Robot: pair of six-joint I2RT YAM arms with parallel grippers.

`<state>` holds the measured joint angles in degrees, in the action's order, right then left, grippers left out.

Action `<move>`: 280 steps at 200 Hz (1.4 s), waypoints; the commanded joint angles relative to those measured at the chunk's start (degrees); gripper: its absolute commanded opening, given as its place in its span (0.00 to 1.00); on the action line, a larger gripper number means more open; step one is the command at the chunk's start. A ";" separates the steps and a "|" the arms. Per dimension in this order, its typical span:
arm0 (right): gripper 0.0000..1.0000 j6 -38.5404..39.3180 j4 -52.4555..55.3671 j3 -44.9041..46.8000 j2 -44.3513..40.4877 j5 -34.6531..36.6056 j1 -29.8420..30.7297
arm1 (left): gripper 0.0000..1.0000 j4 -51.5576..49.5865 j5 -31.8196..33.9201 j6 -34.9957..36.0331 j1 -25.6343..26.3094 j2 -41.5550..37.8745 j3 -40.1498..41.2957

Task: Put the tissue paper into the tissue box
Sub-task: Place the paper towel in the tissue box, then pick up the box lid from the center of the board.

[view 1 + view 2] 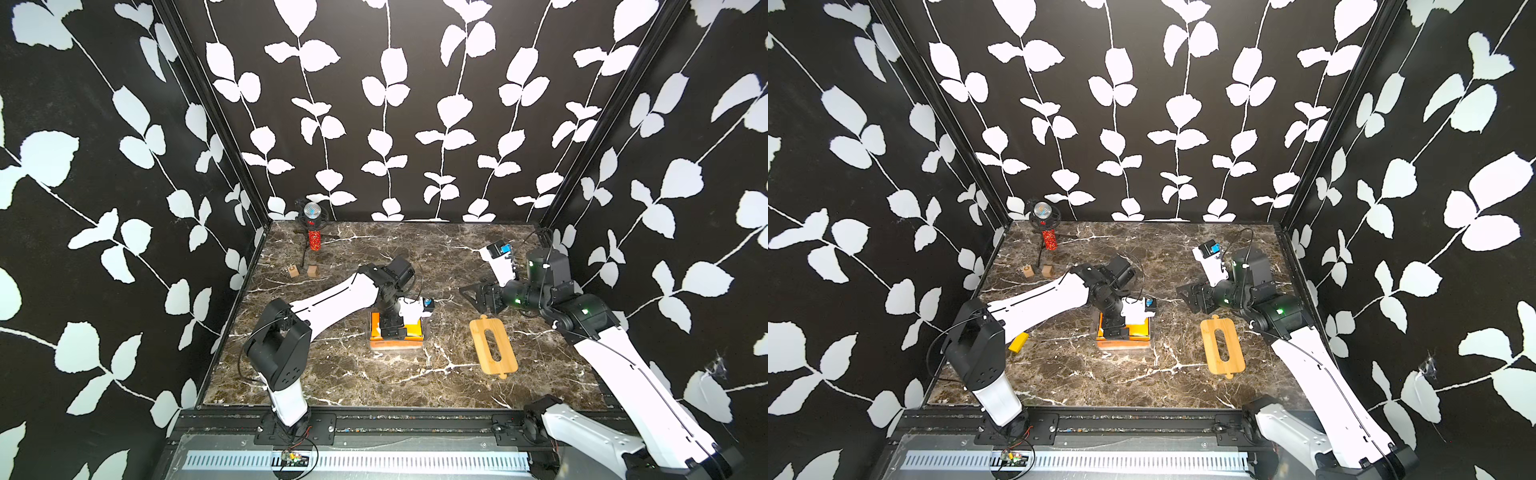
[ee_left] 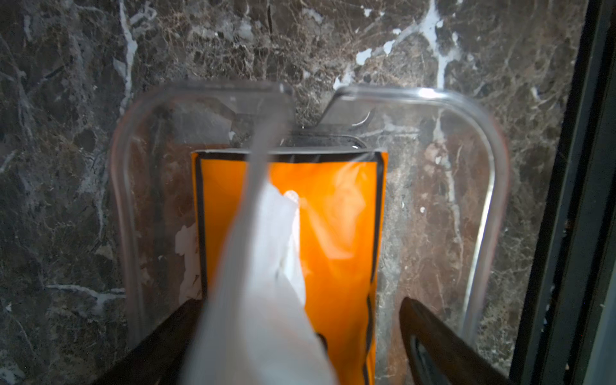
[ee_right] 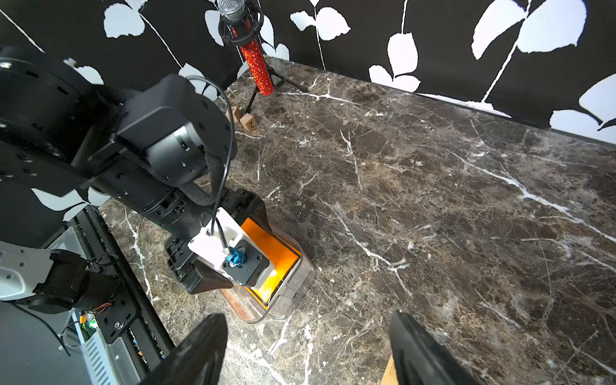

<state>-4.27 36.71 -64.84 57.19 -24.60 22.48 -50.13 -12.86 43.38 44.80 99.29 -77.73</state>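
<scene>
The left end effector is hovering spread, with the tissue paper beneath it sitting in the tissue box and its loose sheet risking snagging a finger on withdrawal.

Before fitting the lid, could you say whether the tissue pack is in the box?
In: the orange tissue pack lies inside the walls of the clear tissue box.

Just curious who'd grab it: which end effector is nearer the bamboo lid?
Right. The right end effector hovers just beyond the bamboo lid; the left end effector sits over the tissue box.
</scene>
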 commanded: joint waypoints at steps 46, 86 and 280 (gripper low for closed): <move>0.79 -3.39 -0.05 1.76 0.61 3.18 -0.34 | 0.99 5.49 -1.40 -6.38 -0.14 -8.76 -0.47; 0.79 -8.61 2.42 4.47 2.56 8.80 -0.34 | 0.99 19.86 3.15 -14.36 -0.25 -23.18 5.73; 0.65 -17.82 -3.12 25.83 16.93 23.93 -0.20 | 0.99 34.83 8.69 -30.61 -2.48 -39.14 22.32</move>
<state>-21.58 35.86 -40.69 72.51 -2.09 22.39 -17.39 -3.44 13.93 42.54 60.42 -56.18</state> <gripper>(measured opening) 0.658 0.986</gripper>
